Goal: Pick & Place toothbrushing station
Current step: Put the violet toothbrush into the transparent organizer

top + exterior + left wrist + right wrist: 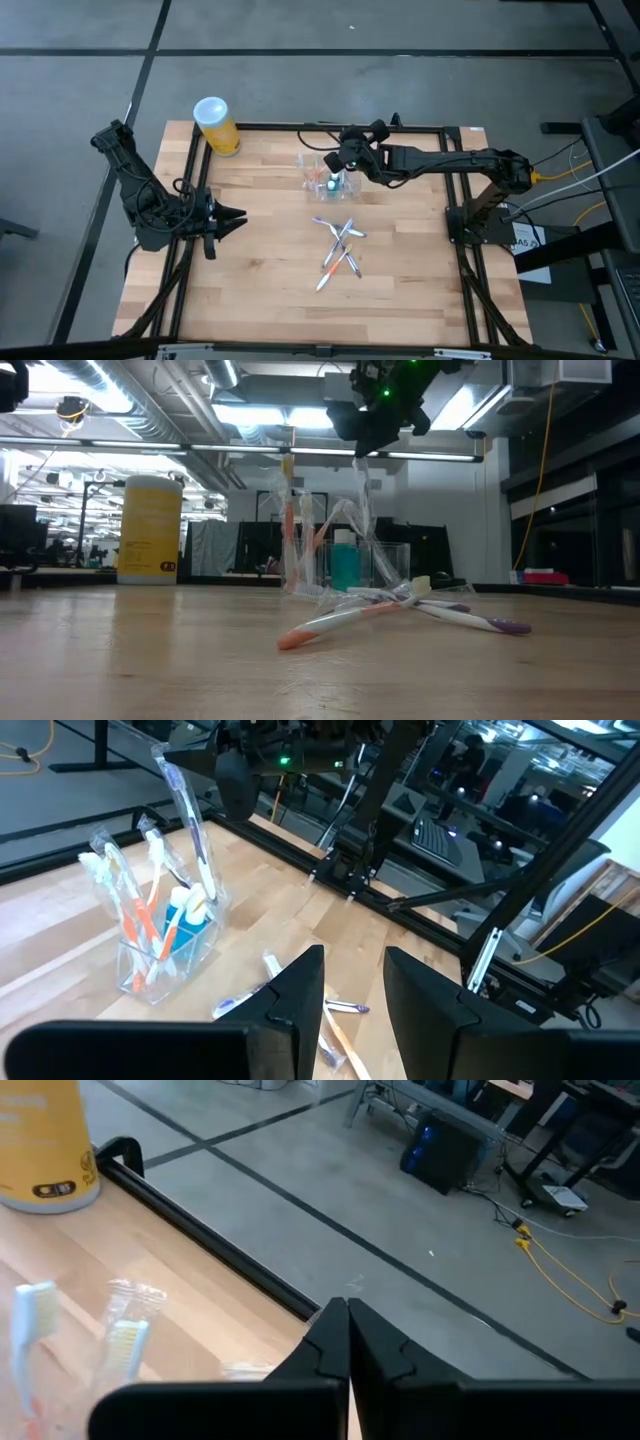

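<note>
The toothbrushing station (328, 180) (160, 960) is a clear holder standing on its base on the wooden table's far middle. It has several toothbrushes and a teal tube in it. My right gripper (337, 166) (365, 450) hangs above it, shut on a clear-wrapped toothbrush (190, 830) that stands in the holder. My left gripper (238, 215) (355, 990) waits open at the table's left, pointing toward the holder with nothing between its fingers. My right gripper pinches the top end of the toothbrush's clear wrapper (166, 758) between its two shut fingers, coming from above and from the table's right. The toothbrush stands steeply tilted below the fingers, its lower end (205, 905) down in the holder.
Several loose toothbrushes (340, 250) (400, 610) lie crossed on the table's middle, nearer than the holder. A yellow cylinder with a white lid (215, 125) (150, 530) stands at the far left corner. A black frame (420, 128) runs along the table's edges.
</note>
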Controlling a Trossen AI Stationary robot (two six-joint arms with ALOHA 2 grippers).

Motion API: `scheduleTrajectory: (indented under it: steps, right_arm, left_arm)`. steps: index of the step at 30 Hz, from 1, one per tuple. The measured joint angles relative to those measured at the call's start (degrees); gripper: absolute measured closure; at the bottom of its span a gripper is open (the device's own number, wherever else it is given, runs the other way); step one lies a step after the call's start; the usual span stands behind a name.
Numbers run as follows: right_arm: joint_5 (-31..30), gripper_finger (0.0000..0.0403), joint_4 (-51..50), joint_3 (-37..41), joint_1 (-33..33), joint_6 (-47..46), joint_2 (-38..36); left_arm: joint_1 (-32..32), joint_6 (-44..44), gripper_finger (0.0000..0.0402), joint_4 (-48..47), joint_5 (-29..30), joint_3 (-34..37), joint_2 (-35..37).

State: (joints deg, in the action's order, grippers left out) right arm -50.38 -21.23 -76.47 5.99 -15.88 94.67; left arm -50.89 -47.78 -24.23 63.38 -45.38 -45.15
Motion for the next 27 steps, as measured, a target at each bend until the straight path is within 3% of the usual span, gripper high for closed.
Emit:
scheduleTrajectory:
  steps: [6,17,22,27]
  right_arm:
    - [-2.95,0.0403,0.23,0.07,-0.82,0.35,-3.03]
    - [1.56,0.0403,2.62,3.38,0.90,-2.64,-2.08]
    - [1.96,0.0403,3.63,6.60,0.19,-4.97,-2.08]
    - [-0.90,0.0403,4.83,4.17,-1.62,-1.18,-2.57]
  left_arm:
    - [0.01,-0.53,0.0300,0.00,0.06,-0.01,0.00]
    - [0.02,-0.54,0.0300,-0.23,0.13,-0.01,-0.01]
    - [0.02,-0.77,0.0300,-0.02,0.10,-0.01,-0.02]
    - [0.02,-0.99,0.0300,-0.02,0.09,-0.01,-0.02]
